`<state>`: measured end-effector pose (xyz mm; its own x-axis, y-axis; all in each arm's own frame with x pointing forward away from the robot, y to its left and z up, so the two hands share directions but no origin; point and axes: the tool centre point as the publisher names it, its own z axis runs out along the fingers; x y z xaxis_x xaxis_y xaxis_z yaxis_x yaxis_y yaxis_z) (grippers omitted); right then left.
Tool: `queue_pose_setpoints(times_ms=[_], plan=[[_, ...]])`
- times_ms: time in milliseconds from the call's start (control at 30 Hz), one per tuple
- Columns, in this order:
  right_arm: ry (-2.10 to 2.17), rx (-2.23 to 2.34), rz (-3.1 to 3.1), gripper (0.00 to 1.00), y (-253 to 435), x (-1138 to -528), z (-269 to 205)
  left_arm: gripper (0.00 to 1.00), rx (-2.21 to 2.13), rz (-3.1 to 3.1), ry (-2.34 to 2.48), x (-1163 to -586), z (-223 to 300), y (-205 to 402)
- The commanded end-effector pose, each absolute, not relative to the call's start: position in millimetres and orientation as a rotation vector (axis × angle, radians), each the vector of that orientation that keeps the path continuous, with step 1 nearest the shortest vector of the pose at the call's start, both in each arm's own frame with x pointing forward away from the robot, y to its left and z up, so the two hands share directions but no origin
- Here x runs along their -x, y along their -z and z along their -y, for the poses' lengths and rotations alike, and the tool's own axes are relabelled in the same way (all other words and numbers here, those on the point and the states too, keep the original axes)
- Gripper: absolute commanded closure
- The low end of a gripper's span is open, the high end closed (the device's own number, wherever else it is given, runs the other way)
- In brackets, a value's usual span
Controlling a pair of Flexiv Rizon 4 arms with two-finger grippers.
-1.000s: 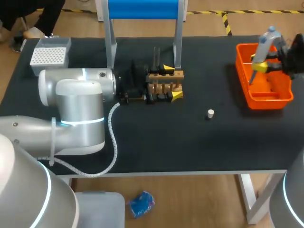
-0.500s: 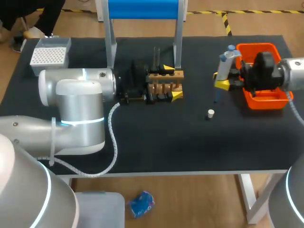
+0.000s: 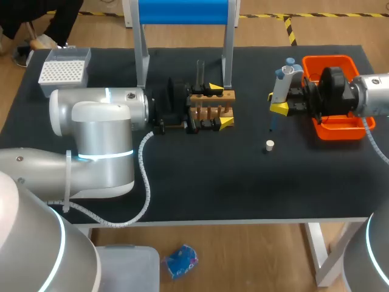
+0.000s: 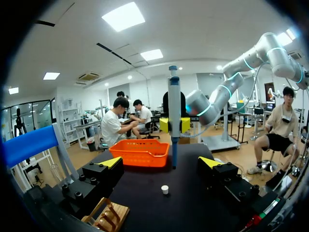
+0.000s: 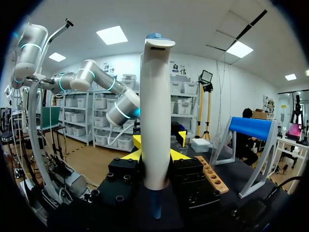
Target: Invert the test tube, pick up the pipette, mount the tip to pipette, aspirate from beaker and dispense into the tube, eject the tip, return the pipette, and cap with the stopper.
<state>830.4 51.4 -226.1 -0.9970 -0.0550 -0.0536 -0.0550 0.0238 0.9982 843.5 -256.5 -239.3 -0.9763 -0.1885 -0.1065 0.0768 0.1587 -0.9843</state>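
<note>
Where the black-topped counter (image 3: pixel 231 182) stretches across the middle, the silver left arm (image 3: pixel 97 140) ends at the small wooden tube rack (image 3: pixel 209 109). Its jaws stand wide apart there, yellow tips well separated, and grip nothing. The silver right arm (image 3: pixel 374 94) comes in over the orange plastic tray (image 3: pixel 340 128). Its jaws are clamped on the white, blue-capped pipette (image 3: pixel 283 82), with a yellow tip pressed to each side of the barrel. The pipette hangs roughly upright above the counter, just beside the tray on the side toward the rack. Its thin dark lower shaft points down, clear of the surface. From the right wrist, the pipette (image 5: pixel 155 121) fills the gap between the jaws, with the white barrel above and a blue section below. From the left wrist, the pipette (image 4: pixel 174 116) stands well ahead of the parted jaws, in front of the tray (image 4: pixel 140 152). A small white stopper (image 3: pixel 269 145) rests on the counter near the pipette's lower end, apart from it.
</note>
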Motion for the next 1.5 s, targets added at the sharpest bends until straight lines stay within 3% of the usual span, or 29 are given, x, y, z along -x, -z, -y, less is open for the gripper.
queue_pose_setpoints(times_ms=[33,433,1500], plan=[[2.178,-0.132,2.203,1.00,243,-820,-69,0.00,0.115,-2.220,1.907,-842,258,240],[2.161,-0.231,2.131,1.00,283,-805,-125,0.00,0.115,-2.220,1.907,-842,258,240],[2.240,-0.179,2.254,1.00,301,-819,-167,0.00,0.115,-2.220,1.907,-842,258,240]])
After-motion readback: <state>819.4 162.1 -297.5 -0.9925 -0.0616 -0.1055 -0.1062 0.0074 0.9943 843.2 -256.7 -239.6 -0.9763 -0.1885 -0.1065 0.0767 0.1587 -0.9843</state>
